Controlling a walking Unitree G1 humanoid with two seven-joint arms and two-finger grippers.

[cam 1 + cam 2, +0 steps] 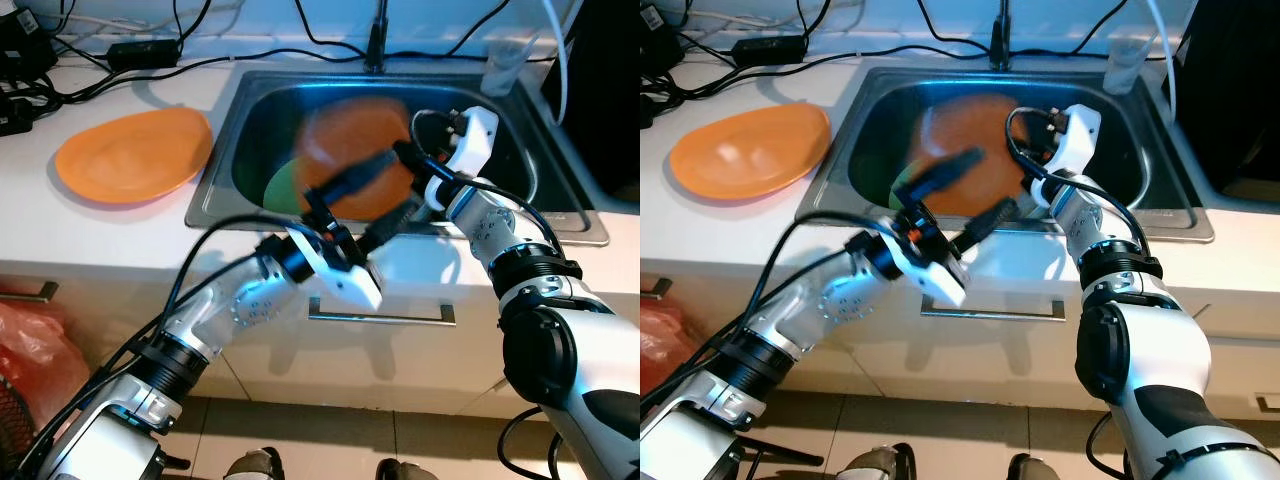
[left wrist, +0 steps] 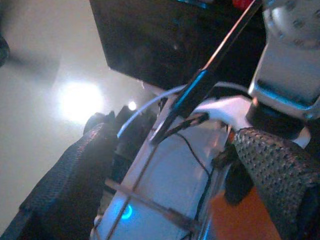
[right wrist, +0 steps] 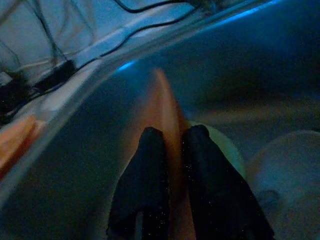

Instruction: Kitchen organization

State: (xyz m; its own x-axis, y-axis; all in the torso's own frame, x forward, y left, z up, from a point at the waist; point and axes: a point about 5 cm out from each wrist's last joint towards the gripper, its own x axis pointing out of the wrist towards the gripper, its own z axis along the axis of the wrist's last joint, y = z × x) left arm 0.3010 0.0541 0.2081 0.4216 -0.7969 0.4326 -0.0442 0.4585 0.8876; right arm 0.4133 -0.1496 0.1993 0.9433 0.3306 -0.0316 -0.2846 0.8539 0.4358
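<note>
The orange plate was tilted up inside the sink, blurry, with a green plate under it. The right gripper was pinched onto its rim. The left gripper sat spread wide at the sink's front edge, gripping nothing. Another orange plate lay on the counter.
</note>
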